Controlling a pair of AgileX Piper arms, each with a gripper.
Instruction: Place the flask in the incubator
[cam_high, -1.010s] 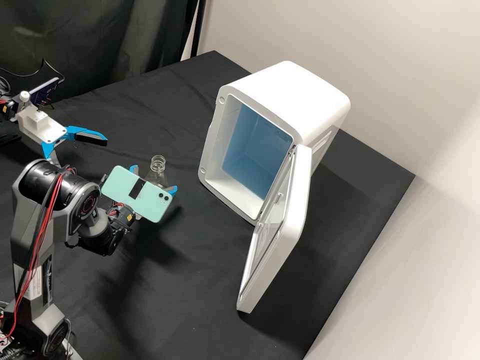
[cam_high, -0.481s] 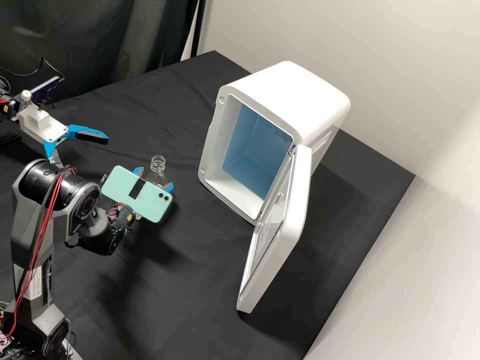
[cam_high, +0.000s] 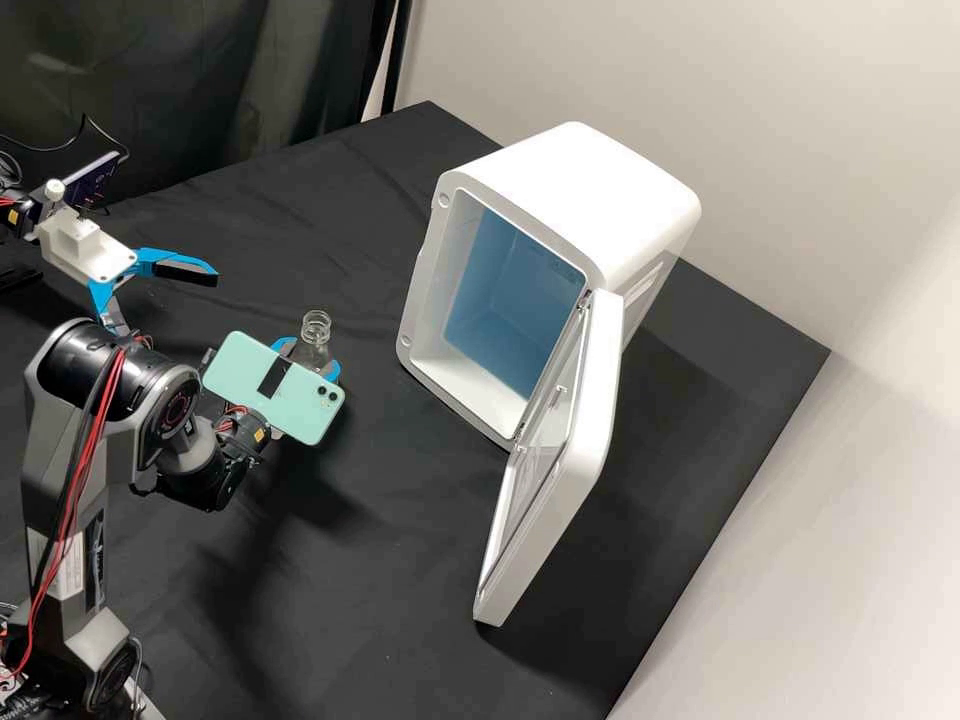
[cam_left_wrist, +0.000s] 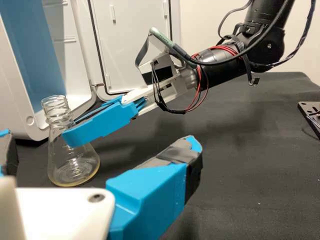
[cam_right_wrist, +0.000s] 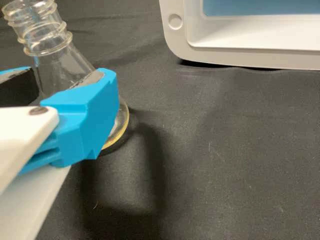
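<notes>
While the flask (cam_high: 317, 330) stands on the tabletop (cam_high: 330, 560) at 9 o'clock from the incubator (cam_high: 600, 200), my right gripper (cam_high: 308, 358) clamps its body; my left gripper (cam_high: 158, 292) hangs spread at 10 o'clock.

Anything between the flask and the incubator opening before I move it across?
Nothing visible does. Only black bench lies between the flask and the incubator's opening, and the door stands swung open to one side of that path.
</notes>
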